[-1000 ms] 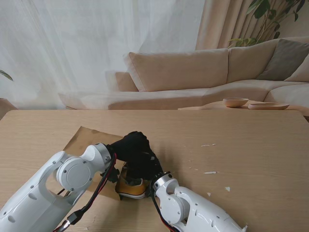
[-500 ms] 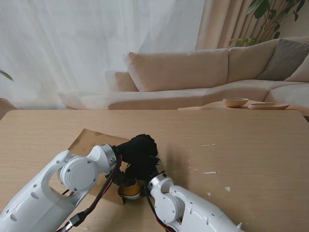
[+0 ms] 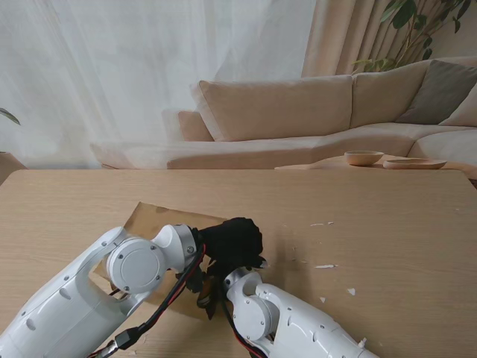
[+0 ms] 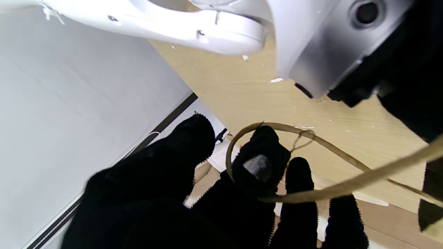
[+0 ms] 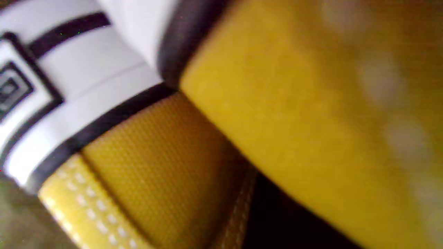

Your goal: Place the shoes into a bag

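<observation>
Looking for writing, we find none that reads: our right wrist view is filled by a yellow shoe (image 5: 214, 148) with a white and black sole band bearing a square black emblem, too blurred to name a brand.

From the stand view, our left hand (image 3: 232, 240), gloved in black, sits near the middle of the table (image 3: 387, 224), over the right end of the brown paper bag (image 3: 149, 218). In the left wrist view its fingers (image 4: 263, 162) are curled through the bag's twisted paper handle (image 4: 346, 186), so we have it hooked.

Our right hand is hidden beneath the left hand and our right forearm (image 3: 276, 317); we cannot tell how its fingers stand. Only a sliver of the shoe shows there, at the near edge of the bag.

Small white scraps (image 3: 325, 266) lie to the right. Beyond them the table runs bare to its right and far edges, and the left side beyond the bag is also open.
</observation>
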